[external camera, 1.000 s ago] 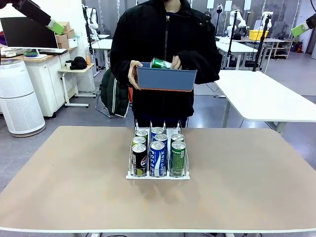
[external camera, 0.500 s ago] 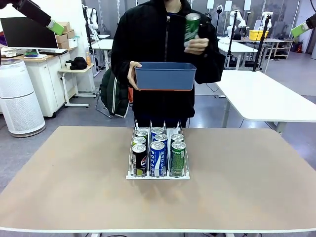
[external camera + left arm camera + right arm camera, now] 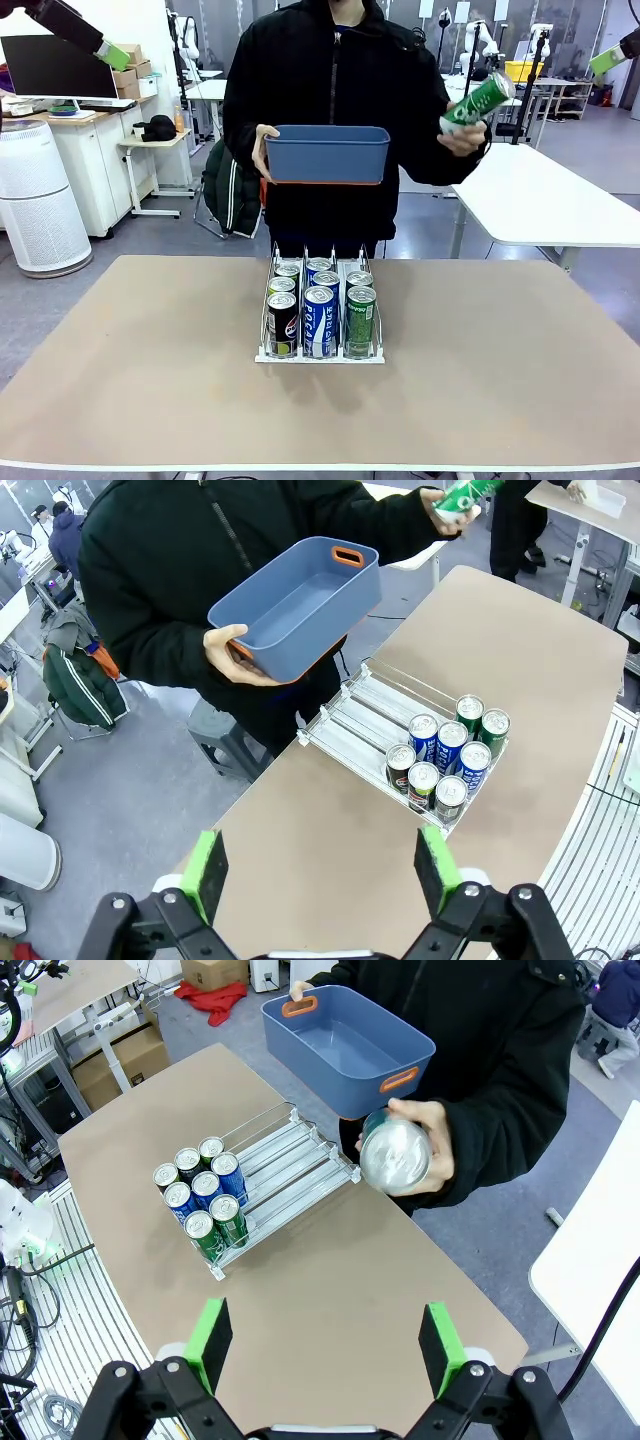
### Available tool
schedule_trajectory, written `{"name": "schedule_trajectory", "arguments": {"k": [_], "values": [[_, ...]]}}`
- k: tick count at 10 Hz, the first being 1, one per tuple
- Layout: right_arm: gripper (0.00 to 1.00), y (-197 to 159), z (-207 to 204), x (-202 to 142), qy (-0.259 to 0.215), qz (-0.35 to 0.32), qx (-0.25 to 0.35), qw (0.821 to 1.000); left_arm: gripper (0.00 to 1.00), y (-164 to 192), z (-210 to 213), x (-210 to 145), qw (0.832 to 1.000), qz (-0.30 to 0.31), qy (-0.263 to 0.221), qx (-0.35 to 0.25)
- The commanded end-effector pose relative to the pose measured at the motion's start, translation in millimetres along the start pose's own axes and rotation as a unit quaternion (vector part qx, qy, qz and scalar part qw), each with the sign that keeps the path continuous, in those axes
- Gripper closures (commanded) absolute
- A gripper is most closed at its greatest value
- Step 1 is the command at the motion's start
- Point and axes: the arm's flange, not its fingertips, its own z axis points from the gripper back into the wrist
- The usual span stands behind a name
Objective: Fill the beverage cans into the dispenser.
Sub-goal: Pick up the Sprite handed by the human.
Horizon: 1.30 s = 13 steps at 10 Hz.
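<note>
The dispenser [image 3: 320, 357] stands mid-table with several beverage cans [image 3: 319, 308] in three lanes: black, blue and green. Behind it a person holds a blue bin [image 3: 327, 153] in one hand. The other hand holds a green can [image 3: 478, 103] tilted, out to the picture's right. My left gripper [image 3: 112, 53] hangs high at the top left and my right gripper [image 3: 607, 60] high at the top right, both far from the cans. The left wrist view has my left gripper [image 3: 322, 870] open and empty above the table, and the right wrist view shows my right gripper [image 3: 325, 1345] open too.
In the left wrist view the back parts of the dispenser's [image 3: 365, 720] lanes lie bare and the bin [image 3: 300, 605] looks empty. The right wrist view looks down on the held can's silver top [image 3: 395, 1153] beside the bin [image 3: 345, 1048]. A white table [image 3: 545, 195] stands behind at the right.
The person's hand lifted the green can out of the bin, raised it, then swung it down to the picture's right, tilted. Neither arm moved.
</note>
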Motion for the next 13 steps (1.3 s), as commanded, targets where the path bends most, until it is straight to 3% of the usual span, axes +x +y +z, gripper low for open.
{"name": "schedule_trajectory", "arguments": {"k": [1,13], "values": [[0.0,1.2,-0.6,1.0,-0.003,-0.002,0.008,1.0,0.0,1.3,-1.5,-0.5,1.0,0.003,0.002,0.001],[0.0,1.2,-0.6,1.0,-0.003,-0.002,0.008,1.0,0.0,1.3,-1.5,-0.5,1.0,0.003,0.002,0.001]]}}
